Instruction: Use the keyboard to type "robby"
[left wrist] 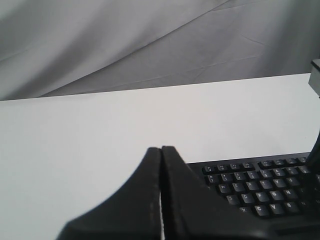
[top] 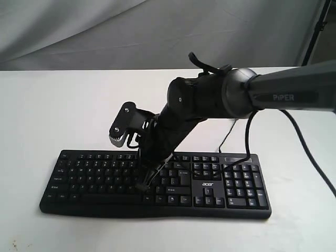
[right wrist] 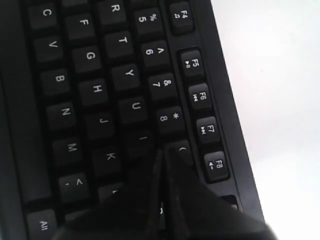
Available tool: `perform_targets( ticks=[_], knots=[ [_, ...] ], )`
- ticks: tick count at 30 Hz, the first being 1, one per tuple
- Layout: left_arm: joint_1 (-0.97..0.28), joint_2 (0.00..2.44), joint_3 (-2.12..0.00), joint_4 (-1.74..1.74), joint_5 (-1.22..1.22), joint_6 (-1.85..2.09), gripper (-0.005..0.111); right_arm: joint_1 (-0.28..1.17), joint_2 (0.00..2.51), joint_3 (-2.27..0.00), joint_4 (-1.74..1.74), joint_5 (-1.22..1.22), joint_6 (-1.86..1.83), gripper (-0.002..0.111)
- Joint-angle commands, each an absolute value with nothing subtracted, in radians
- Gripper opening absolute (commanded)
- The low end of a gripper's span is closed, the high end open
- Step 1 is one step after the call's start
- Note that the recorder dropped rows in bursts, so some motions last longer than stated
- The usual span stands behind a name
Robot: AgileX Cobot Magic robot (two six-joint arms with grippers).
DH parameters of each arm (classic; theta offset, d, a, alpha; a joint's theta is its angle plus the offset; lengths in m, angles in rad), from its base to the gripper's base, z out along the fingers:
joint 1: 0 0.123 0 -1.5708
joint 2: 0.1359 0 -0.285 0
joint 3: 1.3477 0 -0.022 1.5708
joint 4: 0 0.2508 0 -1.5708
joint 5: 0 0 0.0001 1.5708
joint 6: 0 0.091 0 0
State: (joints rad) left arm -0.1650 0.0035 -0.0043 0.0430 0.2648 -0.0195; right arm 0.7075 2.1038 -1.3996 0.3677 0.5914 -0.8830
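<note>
The wide black keyboard (top: 84, 178) with the white acer logo (top: 208, 184) lies across the front of the white table (top: 52, 105). My right arm reaches over its middle. The right gripper (top: 142, 186) points down at the letter keys, jaws shut with nothing between them. In the right wrist view the right gripper (right wrist: 164, 152) has its tips just over the keyboard (right wrist: 90, 55), between the I key (right wrist: 144, 137) and the 9 key (right wrist: 181, 148); the key under the fingers is hidden. The left gripper (left wrist: 161, 149) is shut and empty, off the keyboard's (left wrist: 260, 190) left end.
A thin black cable (top: 227, 140) runs back from the keyboard's rear edge. The right arm's thicker cable (top: 307, 147) hangs over the table at the right. Grey cloth (top: 105, 31) forms the backdrop. A black stand leg (top: 318, 26) shows at the far right.
</note>
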Motion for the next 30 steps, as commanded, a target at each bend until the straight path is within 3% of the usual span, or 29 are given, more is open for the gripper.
perform_targets(
  ticks=[1, 30],
  knots=[
    [-0.171, 0.000, 0.000, 0.048, 0.259, -0.022, 0.000, 0.699, 2.101, -1.393, 0.365, 0.602, -0.882, 0.000],
    [-0.171, 0.000, 0.000, 0.048, 0.259, -0.022, 0.000, 0.699, 2.135, -1.393, 0.406, 0.603, -0.963, 0.000]
  ],
)
